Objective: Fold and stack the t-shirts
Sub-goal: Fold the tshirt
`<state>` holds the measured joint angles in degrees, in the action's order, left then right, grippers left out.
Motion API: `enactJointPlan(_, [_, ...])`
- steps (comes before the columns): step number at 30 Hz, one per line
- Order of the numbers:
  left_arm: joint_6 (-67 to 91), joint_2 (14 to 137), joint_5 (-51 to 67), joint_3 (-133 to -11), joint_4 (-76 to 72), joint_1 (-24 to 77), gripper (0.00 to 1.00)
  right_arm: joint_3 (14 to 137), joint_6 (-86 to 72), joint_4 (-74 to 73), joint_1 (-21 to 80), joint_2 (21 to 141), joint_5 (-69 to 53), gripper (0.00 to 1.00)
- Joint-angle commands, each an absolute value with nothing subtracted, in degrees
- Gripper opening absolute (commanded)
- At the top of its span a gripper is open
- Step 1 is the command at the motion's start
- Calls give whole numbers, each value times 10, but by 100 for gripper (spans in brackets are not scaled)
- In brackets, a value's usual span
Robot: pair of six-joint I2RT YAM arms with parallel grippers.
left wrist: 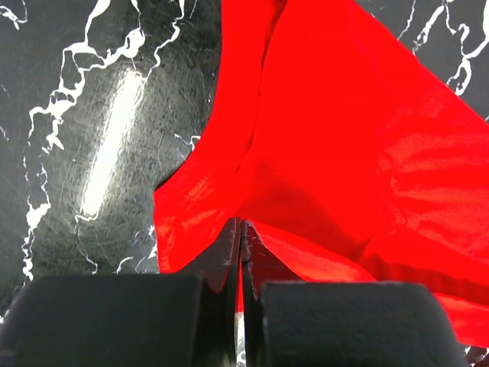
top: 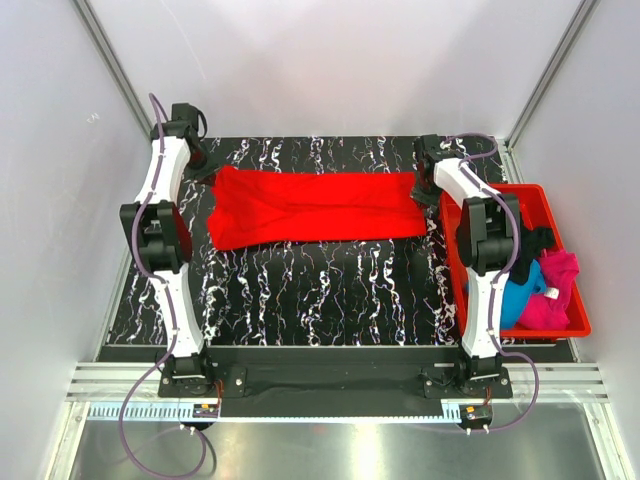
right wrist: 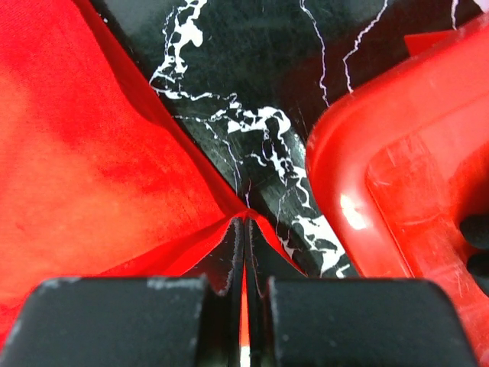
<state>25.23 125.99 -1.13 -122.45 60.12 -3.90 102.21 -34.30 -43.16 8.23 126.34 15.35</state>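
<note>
- Top view: the bright red t-shirt (top: 315, 207) lies stretched lengthwise across the far half of the black marbled table (top: 320, 290), gathered into a long band. The left jaws are down at its left end and the right jaws at its right end. A red bin (top: 545, 190) stands at the table's right edge. It holds a blue t-shirt (top: 520, 290), a pink t-shirt (top: 555, 295) and a black t-shirt (top: 540, 240) in a heap, partly hidden by the right arm.
- Left wrist view: the left jaws are pressed together, with a fold of the red t-shirt (left wrist: 344, 138) pinched between their tips. The cloth fans out from the pinch, up and to the right. To the left is bare table (left wrist: 92, 115) with a streak of glare.
- Right wrist view: the right jaws are closed tight on an edge of the red t-shirt (right wrist: 84, 153), which rises to a small peak at the tips and spreads away to the left. The bin's rounded corner (right wrist: 397, 153) sits near on the right. A strip of table (right wrist: 252, 61) lies between it and the cloth.
</note>
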Motion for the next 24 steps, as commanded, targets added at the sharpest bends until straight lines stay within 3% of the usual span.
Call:
enactJointPlan(1, [241, 1272, -4, -1261, 581, -47, 0, 1051, -337, -433, 76, 1276, 150, 0])
enactJointPlan(19, [230, 1317, 69, -1267, 475, -49, 0, 1070, -345, -421, 69, 1295, 134, 1])
enactJointPlan(20, [230, 1320, 68, -1268, 474, -49, 0, 1074, -346, -425, 68, 1297, 134, 3])
enactJointPlan(23, [229, 1324, 73, -1275, 465, -51, 16, 1071, -351, -433, 67, 1291, 138, 18])
enactJointPlan(24, [228, 1324, 78, -1280, 462, -54, 18, 1069, -350, -429, 67, 1280, 132, 27])
